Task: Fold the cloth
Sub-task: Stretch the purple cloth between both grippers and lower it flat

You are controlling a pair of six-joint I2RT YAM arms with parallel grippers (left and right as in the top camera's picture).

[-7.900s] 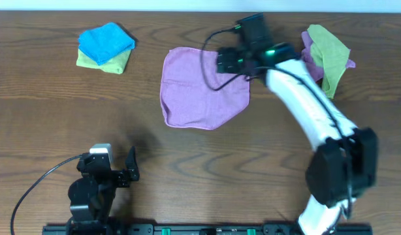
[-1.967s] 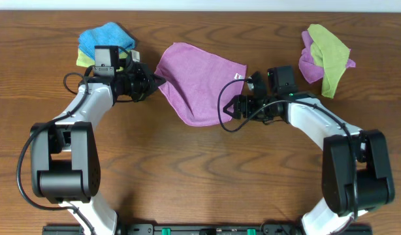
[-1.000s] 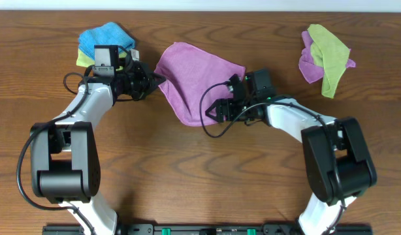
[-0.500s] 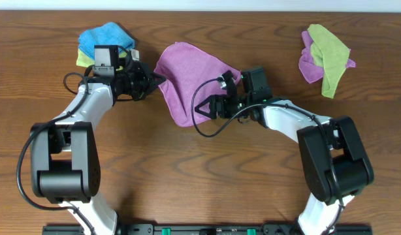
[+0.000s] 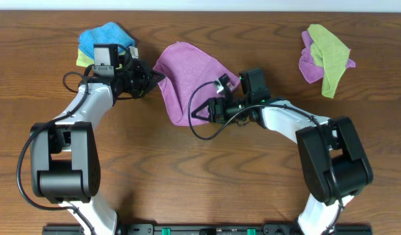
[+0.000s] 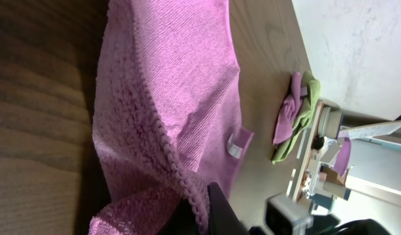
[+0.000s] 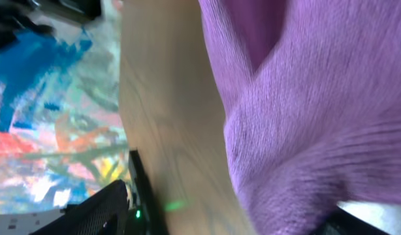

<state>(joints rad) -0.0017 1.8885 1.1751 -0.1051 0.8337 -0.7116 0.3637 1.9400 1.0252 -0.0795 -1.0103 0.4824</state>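
The purple cloth (image 5: 187,75) lies bunched on the table between my two arms, its lower part folded in on itself. My left gripper (image 5: 150,78) is shut on its left corner; in the left wrist view the hemmed edge of the cloth (image 6: 168,98) runs down into the closed jaws of that gripper (image 6: 204,203). My right gripper (image 5: 202,111) stands open at the cloth's lower right edge. In the right wrist view the cloth (image 7: 318,98) bulges down between the wide-set jaws of the right gripper (image 7: 226,222), one finger (image 7: 96,209) showing at the lower left.
A blue cloth on a yellow-green one (image 5: 106,42) lies at the back left, just behind my left arm. A green and purple pile of cloths (image 5: 324,52) sits at the back right, also in the left wrist view (image 6: 295,117).
My right gripper has slid left along the cloth's lower edge, pushing the right part of the cloth over itself so it looks narrower. The left gripper has kept its hold in place.
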